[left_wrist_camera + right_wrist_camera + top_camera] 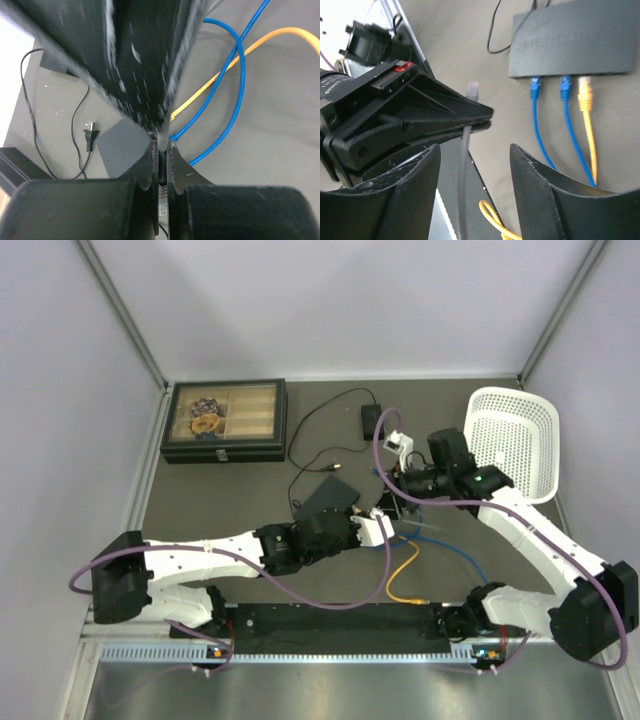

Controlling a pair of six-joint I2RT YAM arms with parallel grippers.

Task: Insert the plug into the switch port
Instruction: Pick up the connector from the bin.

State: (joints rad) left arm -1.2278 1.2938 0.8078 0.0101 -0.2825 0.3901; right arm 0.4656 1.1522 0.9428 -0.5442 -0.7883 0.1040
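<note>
A black compartment case (225, 422) with a clear top sits at 11 o'clock on the dark grey table (220, 502). Its left-hand cells hold small tan and dark parts, too small to identify.

The left arm stretches low from 8 o'clock toward the centre. The left gripper (470, 120) is pinched tight on a thin grey cable (462, 170) just behind the clear plug (472, 90). The plug juts free beyond the black fingers. In the right wrist view it is at 8 o'clock from the switch (575, 42) and apart from it.

The switch, a flat, dark grey, squarish plastic box, lies near the table's centre. Two blue leads (536, 90) and a yellow lead (585, 100) are seated in the switch ports (605, 73) along one edge.

The right arm bends in from 4 o'clock. The right gripper (475, 155) points toward the plug with its black fingers spread wide apart.

A white perforated plastic basket (515, 440) stands at 2 o'clock.
</note>
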